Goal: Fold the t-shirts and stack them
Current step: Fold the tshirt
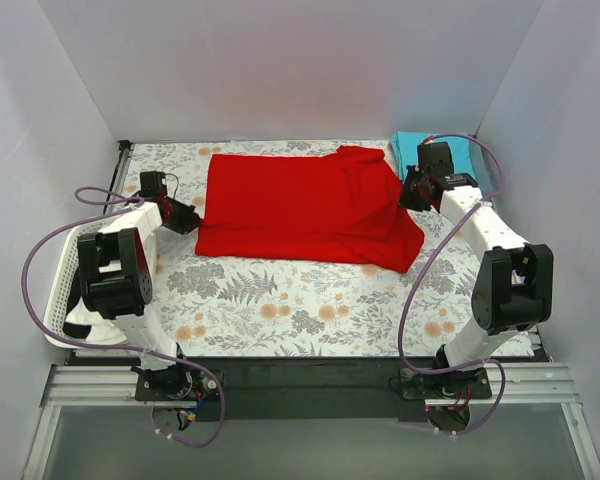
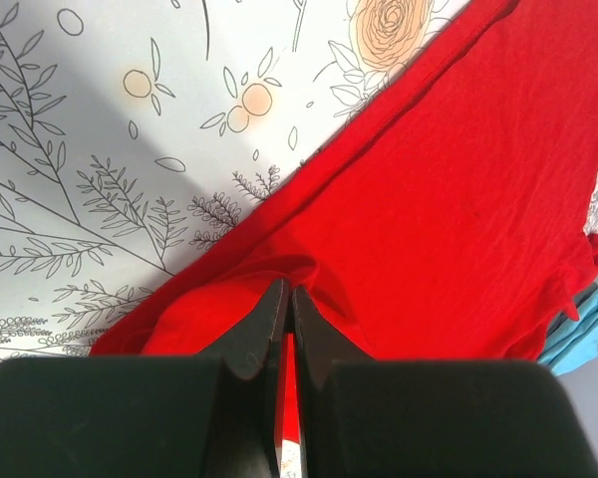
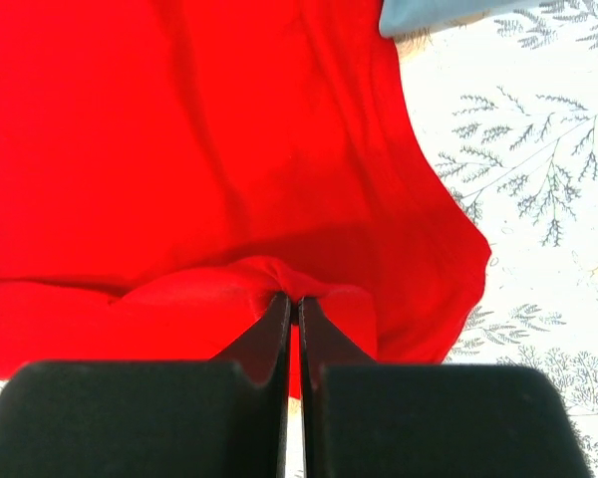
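While both arms are reaching out over the floral table cover (image 1: 310,300), I am observing the red t-shirt (image 1: 305,205) lying spread across the far half of the table, directly between the two pincers. The left gripper (image 1: 188,220) is sitting at the shirt's left edge; in the left wrist view its fingers (image 2: 269,319) are pressing together on a raised fold of red cloth. The right gripper (image 1: 410,195) is sitting at the shirt's right edge, its fingers (image 3: 274,324) likewise pinching a puckered ridge of the fabric. A teal t-shirt (image 1: 410,150) is lying in the far right corner, partly behind the right arm. A white basket (image 1: 58,285) is standing at the table's left edge.
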